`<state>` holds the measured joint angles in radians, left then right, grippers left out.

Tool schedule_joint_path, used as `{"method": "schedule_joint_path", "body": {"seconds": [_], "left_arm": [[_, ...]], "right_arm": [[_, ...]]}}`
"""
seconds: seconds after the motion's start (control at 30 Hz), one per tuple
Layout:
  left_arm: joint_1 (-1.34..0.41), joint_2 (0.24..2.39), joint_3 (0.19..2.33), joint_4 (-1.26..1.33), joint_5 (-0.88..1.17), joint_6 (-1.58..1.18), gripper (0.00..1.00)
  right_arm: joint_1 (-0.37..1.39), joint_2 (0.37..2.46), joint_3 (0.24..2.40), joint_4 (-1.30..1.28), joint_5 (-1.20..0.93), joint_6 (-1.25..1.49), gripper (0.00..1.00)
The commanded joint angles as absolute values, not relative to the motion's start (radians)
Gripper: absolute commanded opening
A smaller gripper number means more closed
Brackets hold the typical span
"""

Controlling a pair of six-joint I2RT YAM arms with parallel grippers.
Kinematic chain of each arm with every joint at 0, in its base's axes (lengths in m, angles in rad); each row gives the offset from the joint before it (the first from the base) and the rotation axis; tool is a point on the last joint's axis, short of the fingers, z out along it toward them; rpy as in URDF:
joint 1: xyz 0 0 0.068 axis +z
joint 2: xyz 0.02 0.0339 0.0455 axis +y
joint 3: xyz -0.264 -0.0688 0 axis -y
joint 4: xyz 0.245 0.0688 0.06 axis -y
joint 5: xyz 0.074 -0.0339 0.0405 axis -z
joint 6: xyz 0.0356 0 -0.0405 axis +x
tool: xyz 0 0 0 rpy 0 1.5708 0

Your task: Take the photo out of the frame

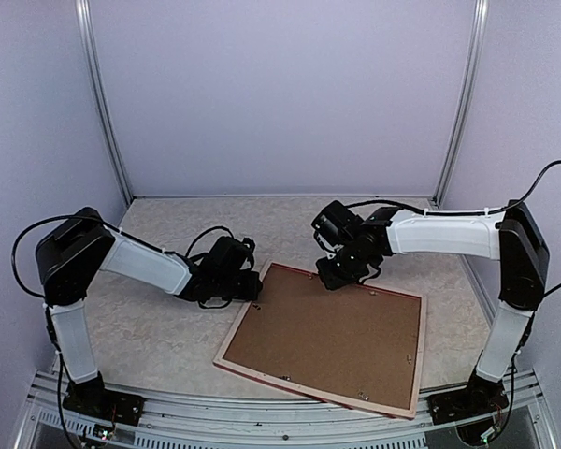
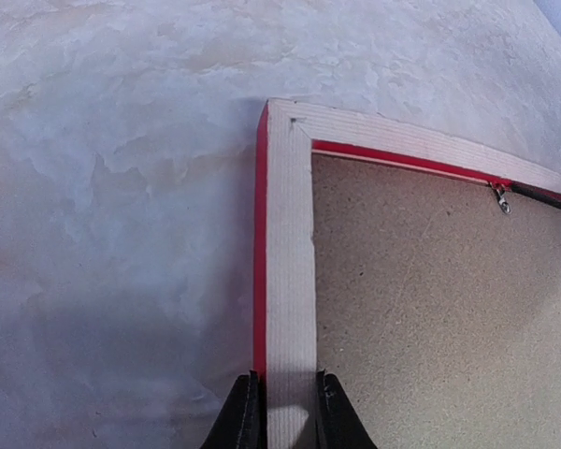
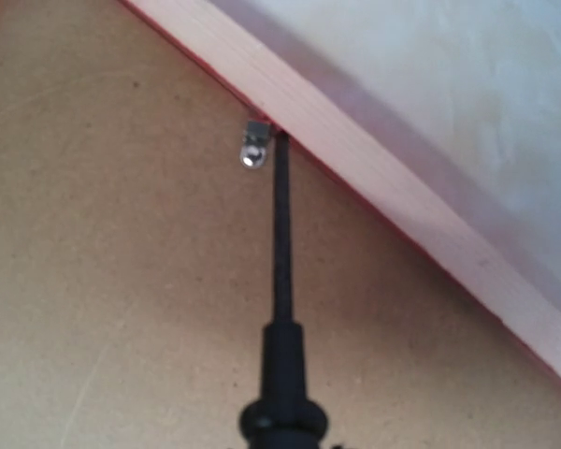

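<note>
Top external view: the frame (image 1: 418,355) lies back-up on the table (image 1: 159,327) between the two arms, set a little askew, its near edge close to the arm bases.
Frame surfaces: pale wood rails face up; the red front rim shows along the outer edge and at the inner lip.
Opening: a plain brown backing board (image 1: 327,341) fills it, lying flat inside the rails.
Print: the photo is hidden under the backing board; none of it shows.
Left arm: the left gripper (image 2: 282,412) sits on the frame's left rail, near the far left corner.
Left jaws: drawn in narrow and clamped across the rail; one of the fingers (image 2: 243,416) presses the red outer side, the other the inner side beside the board.
Right arm: the right gripper (image 1: 341,271) hangs over the frame's far rail; its fingertips lie outside the right wrist view.
Right jaws: narrow, holding a screwdriver (image 3: 282,243) that juts forward from them.
Tool: the black shaft slants down over the board, its tip at the inner edge of the far rail.
Fastener: a small metal tab (image 3: 252,150) sits on the board right against that rail, just beside the tip.
</note>
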<state>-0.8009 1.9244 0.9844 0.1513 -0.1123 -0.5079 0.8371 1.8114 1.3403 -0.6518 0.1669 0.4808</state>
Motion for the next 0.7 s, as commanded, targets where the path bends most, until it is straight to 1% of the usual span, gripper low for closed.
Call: {"method": "schedule_joint_path", "body": {"seconds": [0.0,0.27,0.67], "left_arm": [[-0.849,1.939,0.913,0.060,-0.061,-0.660,0.07],[-0.857,1.952,0.909,0.092,-0.070,-0.692,0.06],[-0.873,1.948,0.913,0.095,-0.074,-0.683,0.05]], "right_arm": [[0.837,1.805,1.367,-0.723,0.213,0.539,0.00],[0.848,1.720,1.290,-0.702,0.179,0.562,0.00],[0.848,1.836,1.373,-0.659,0.185,0.526,0.00]]}}
